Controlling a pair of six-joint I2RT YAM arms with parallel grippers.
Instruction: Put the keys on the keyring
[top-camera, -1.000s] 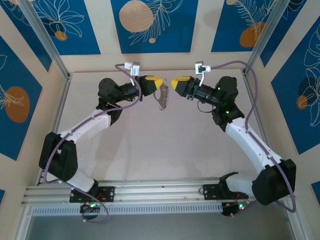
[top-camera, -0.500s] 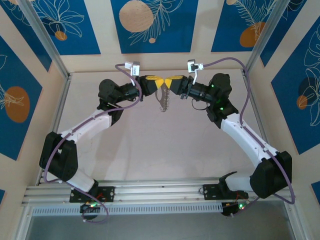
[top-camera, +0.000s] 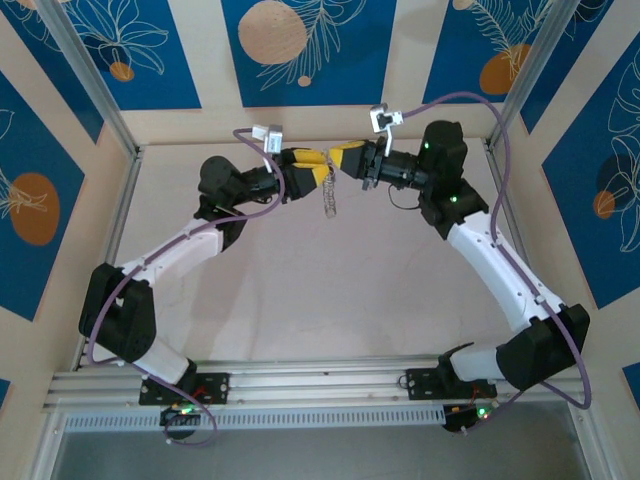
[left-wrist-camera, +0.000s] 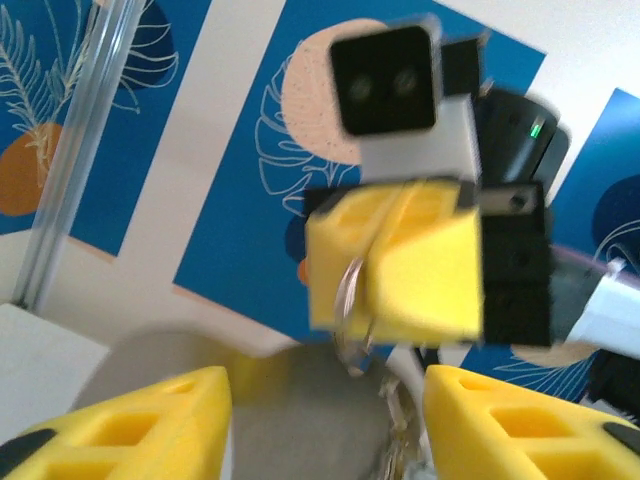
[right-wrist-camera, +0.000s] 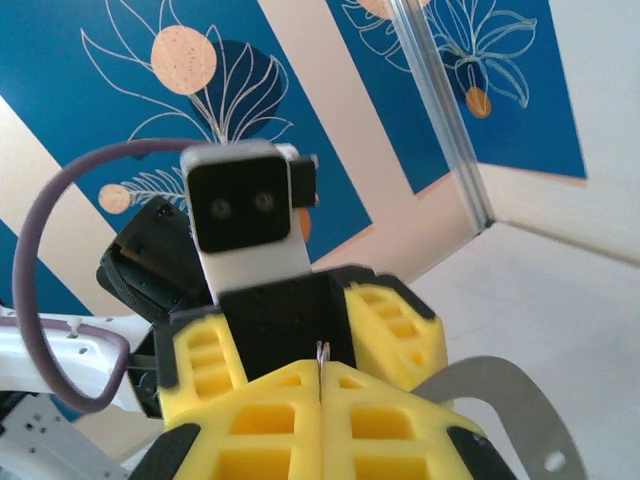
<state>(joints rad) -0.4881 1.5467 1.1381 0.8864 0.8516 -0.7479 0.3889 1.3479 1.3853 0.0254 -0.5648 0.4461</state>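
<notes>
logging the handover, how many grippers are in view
2: the left gripper is above the far middle of the table, open. The right gripper faces it tip to tip, shut on the keyring, which hangs below them.

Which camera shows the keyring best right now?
The left wrist view: the keyring appears close up, though blurred, its loop pinched in the right gripper's closed fingers. The top view shows it small and distant, hanging from that gripper. The right wrist view catches a thin metal edge between its fingers.
</notes>
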